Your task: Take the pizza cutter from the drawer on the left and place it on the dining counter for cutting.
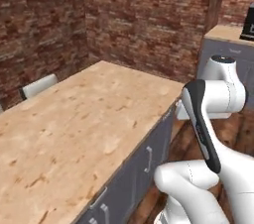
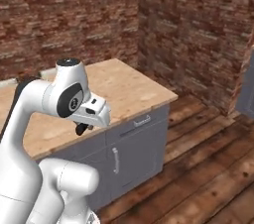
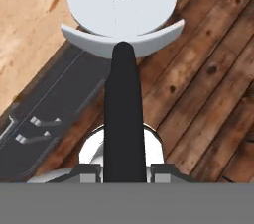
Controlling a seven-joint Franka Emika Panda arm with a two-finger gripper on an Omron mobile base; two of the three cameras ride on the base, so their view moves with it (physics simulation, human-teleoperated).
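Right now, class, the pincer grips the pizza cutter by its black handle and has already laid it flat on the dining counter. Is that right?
Not quite. The pincer does grip the pizza cutter by its black handle, but the cutter is not laid on the dining counter: the hand view shows it held in the air over the counter's edge and the wooden floor.

Matt black handle and smooth pale wheel on the pizza cutter [image 3: 122, 44]; wood-grain dining counter [image 1: 74, 119].
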